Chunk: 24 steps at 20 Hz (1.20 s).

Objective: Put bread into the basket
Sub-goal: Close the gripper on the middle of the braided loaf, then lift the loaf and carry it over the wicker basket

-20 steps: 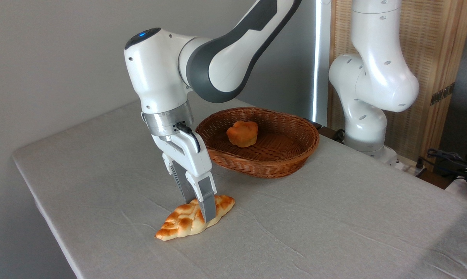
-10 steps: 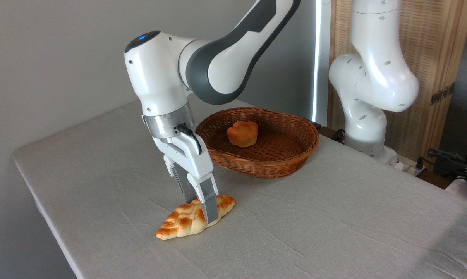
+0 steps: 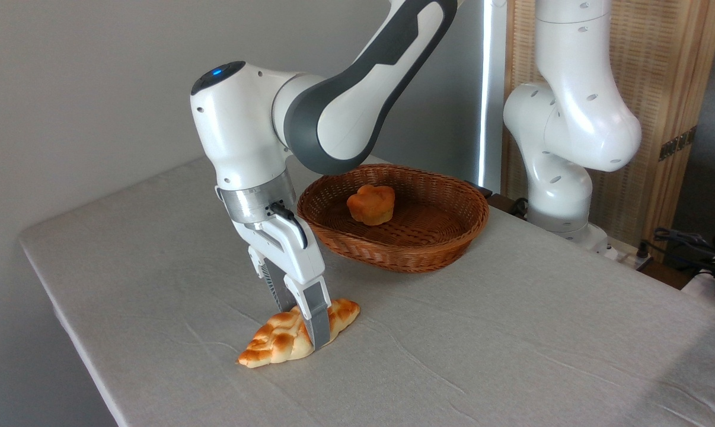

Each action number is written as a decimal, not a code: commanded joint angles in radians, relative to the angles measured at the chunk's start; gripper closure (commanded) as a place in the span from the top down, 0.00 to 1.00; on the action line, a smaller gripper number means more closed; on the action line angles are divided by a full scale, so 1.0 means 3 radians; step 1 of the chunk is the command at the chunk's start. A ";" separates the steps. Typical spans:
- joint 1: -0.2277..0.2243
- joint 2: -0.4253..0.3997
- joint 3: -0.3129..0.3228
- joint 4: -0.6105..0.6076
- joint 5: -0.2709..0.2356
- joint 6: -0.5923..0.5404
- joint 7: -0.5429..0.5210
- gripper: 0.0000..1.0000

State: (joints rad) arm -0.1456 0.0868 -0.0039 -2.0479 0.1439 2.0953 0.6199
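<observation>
Gripper [image 3: 303,323] fingers now just starting to close across middle of braided loaf [image 3: 283,339]; wrist slightly lower. Loaf on tablecloth [image 3: 511,332], near-left of wicker basket [image 3: 428,252], not lifted. Flower-shaped bun [image 3: 370,204] sits inside basket. Grasp not yet set; closing on loaf likely next.
</observation>
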 commanded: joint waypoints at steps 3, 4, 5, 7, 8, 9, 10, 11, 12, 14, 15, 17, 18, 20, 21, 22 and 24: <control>-0.0021 0.0012 0.0028 -0.0015 -0.0065 0.0062 0.0020 0.11; -0.0021 0.0012 0.0028 -0.0010 -0.0081 0.0062 0.0020 0.10; -0.0016 0.0007 0.0028 -0.0005 -0.0101 0.0057 0.0020 0.09; -0.0021 -0.0003 0.0034 0.0000 -0.0132 0.0047 0.0020 0.07; -0.0021 -0.0013 0.0034 0.0000 -0.0147 0.0031 0.0020 0.03; -0.0021 -0.0013 0.0034 0.0000 -0.0147 0.0031 0.0020 0.02; -0.0016 -0.0013 0.0034 -0.0005 -0.0147 0.0021 0.0020 0.02; -0.0021 -0.0013 0.0029 0.0005 -0.0147 0.0001 0.0020 0.02; -0.0021 -0.0018 0.0028 0.0010 -0.0152 0.0001 0.0010 0.03; -0.0021 -0.0049 0.0028 0.0041 -0.0249 -0.0040 0.0009 0.03; -0.0021 -0.0069 0.0028 0.0066 -0.0295 -0.0076 0.0015 0.03; -0.0016 -0.0182 0.0034 0.0194 -0.0403 -0.0260 0.0020 0.03; -0.0011 -0.0273 0.0039 0.0306 -0.0494 -0.0442 0.0020 0.03; -0.0011 -0.0447 0.0049 0.0404 -0.0566 -0.0653 0.0050 0.03; -0.0016 -0.0519 0.0049 0.0409 -0.0577 -0.0694 0.0055 0.04; -0.0026 -0.0671 0.0049 0.0404 -0.0582 -0.0816 0.0050 0.04; -0.0112 -0.0927 0.0049 0.0374 -0.0582 -0.1219 0.0081 0.08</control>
State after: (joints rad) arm -0.1455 -0.0424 -0.0020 -1.9191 -0.0065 1.8924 0.6223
